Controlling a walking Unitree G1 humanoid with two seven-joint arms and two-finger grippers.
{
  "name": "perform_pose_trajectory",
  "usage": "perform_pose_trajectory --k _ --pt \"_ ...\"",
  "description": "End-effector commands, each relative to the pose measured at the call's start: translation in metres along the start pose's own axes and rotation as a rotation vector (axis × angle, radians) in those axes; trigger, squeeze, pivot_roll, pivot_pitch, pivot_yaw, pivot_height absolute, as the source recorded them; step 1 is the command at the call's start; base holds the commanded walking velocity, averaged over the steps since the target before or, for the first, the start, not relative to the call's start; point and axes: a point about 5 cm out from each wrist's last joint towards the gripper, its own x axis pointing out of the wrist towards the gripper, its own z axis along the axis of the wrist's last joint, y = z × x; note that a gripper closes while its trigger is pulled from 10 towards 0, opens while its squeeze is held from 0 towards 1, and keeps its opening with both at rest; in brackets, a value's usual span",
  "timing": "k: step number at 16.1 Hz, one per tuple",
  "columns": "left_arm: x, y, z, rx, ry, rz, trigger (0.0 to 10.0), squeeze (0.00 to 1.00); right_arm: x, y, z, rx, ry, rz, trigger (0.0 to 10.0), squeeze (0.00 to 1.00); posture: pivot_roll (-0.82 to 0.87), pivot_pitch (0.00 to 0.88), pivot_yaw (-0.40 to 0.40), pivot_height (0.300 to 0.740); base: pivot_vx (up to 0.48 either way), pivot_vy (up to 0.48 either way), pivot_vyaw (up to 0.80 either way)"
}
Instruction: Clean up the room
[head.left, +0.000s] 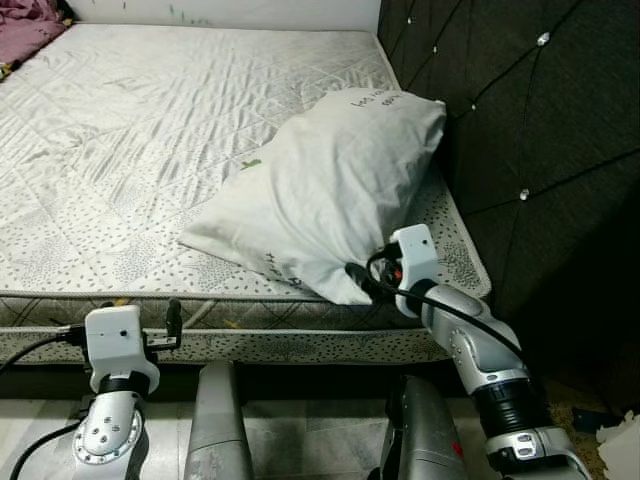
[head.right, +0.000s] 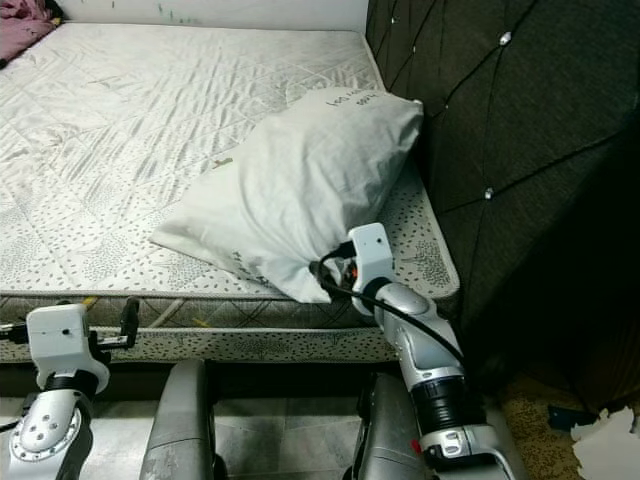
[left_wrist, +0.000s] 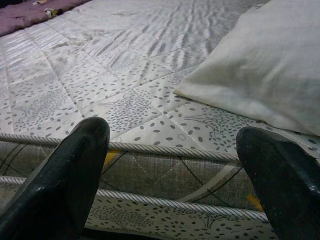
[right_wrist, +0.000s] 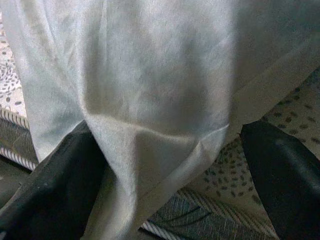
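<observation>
at the near corner of the pillow is the right gripper, with its two black fingers spread wide on both sides of the hanging corner. the cloth lies between them, and it touches or nearly touches one finger, but the fingers are not closed on it, so nothing is held yet.

the pillow lies on the mattress, slanted, with its far end near the dark padded headboard and its near corner over the mattress edge, just in front of the robot. the cover shows soft folds and a sagging tip.

i judge the pillow to be light and very soft. it should bend and hang when lifted, not keep its shape. the cover looks smooth, so a thin pinch of only cloth may slip or pull the cover alone. a better hold, i think, is deeper, where the fingers take cloth and some filling together, near this same corner.

lower and to the left, the left gripper is open before the side of the mattress, well apart from the pillow. some purple cloth lies at the far left corner of the bed.
</observation>
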Motion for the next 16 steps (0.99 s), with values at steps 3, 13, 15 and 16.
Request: perform_pose_trajectory --k 3,13,15,16 --pt "0.002 -0.002 0.002 0.006 0.002 -0.002 10.0 0.00 -0.003 0.020 -0.016 0.022 0.066 0.071 10.0 0.00 0.13 0.000 -0.028 0.518 0.000 0.000 0.00" --pt "0.006 -0.003 0.003 0.014 0.002 -0.008 10.0 0.00 0.026 0.042 0.021 0.112 -0.074 0.070 9.5 0.00 0.15 0.000 -0.025 0.518 0.000 0.000 0.00" --pt "0.007 -0.003 0.003 0.014 0.001 -0.007 10.0 0.00 0.030 0.045 0.023 0.137 -0.096 0.058 0.0 0.00 0.15 0.000 -0.027 0.518 0.000 0.000 0.00" --pt "0.007 -0.003 0.003 0.014 0.002 -0.007 10.0 0.00 0.031 0.045 0.023 0.145 -0.098 0.056 0.0 0.00 0.15 0.000 -0.027 0.518 0.000 0.000 0.00"
